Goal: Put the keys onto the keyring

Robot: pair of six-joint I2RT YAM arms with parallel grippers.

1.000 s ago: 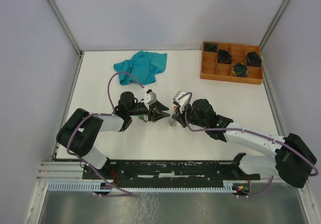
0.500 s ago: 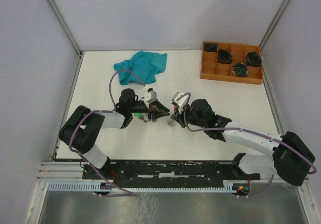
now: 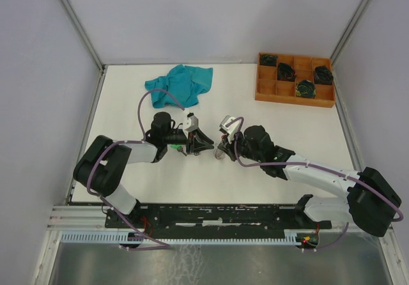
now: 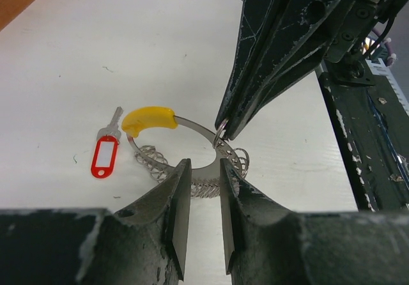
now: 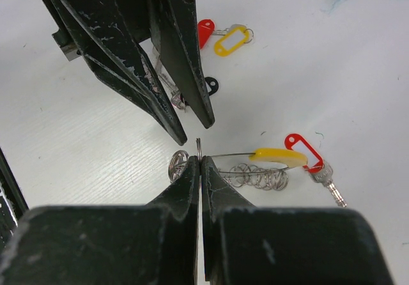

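The keyring point(image 4: 192, 126), a thin silvery ring with a yellow sleeve point(image 4: 150, 119), is held up above the white table. My right gripper point(image 5: 200, 160) is shut on its rim near a small end loop; it also shows in the left wrist view point(image 4: 223, 128). My left gripper point(image 4: 204, 170) is open by a narrow gap with nothing between its jaws, its tips just short of the ring. A key with a red tag point(image 4: 105, 154) lies beside the sleeve. More keys with red, yellow point(image 5: 231, 40) and black point(image 5: 211, 84) tags lie behind the left fingers point(image 5: 172, 115). In the top view both grippers meet tip to tip point(image 3: 212, 148).
A teal cloth point(image 3: 180, 84) lies at the back left. An orange compartment tray point(image 3: 267, 88) with dark coiled bundles stands at the back right. Coiled wire springs point(image 5: 259, 176) hang from the ring above the table.
Both grippers have shifted only slightly and stay tip to tip. The right gripper keeps its hold on the keyring.
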